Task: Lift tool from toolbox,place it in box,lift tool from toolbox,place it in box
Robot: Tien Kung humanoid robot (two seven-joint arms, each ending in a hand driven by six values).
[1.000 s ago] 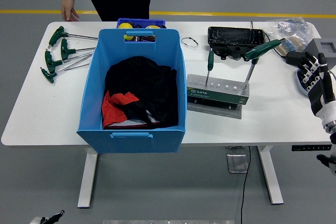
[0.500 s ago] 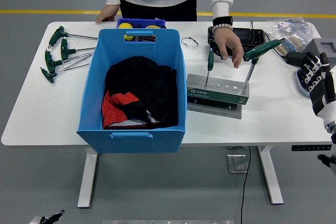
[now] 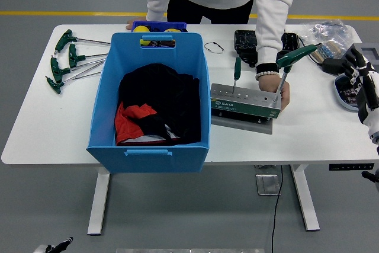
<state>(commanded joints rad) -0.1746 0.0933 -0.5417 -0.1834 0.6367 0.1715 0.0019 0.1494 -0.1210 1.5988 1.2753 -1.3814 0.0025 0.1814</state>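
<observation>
Two green-handled tools [image 3: 237,68], upright, silver toolbox [image 3: 244,102]

White surface [image 3: 53,134] on metal legs, grey floor below. Far left: loose cluster of green T-handle wrenches [image 3: 68,60]. Centre-left: big blue bin [image 3: 151,137] with dark and red cloth inside. Just right of it: grey tool holder [image 3: 244,106] with two green-handled tools standing in it. Behind the holder: black tray [image 3: 246,42]. Small wire loop [image 3: 214,46] between bin and tray. Far right corner: clear plastic bag [image 3: 325,31].
</observation>
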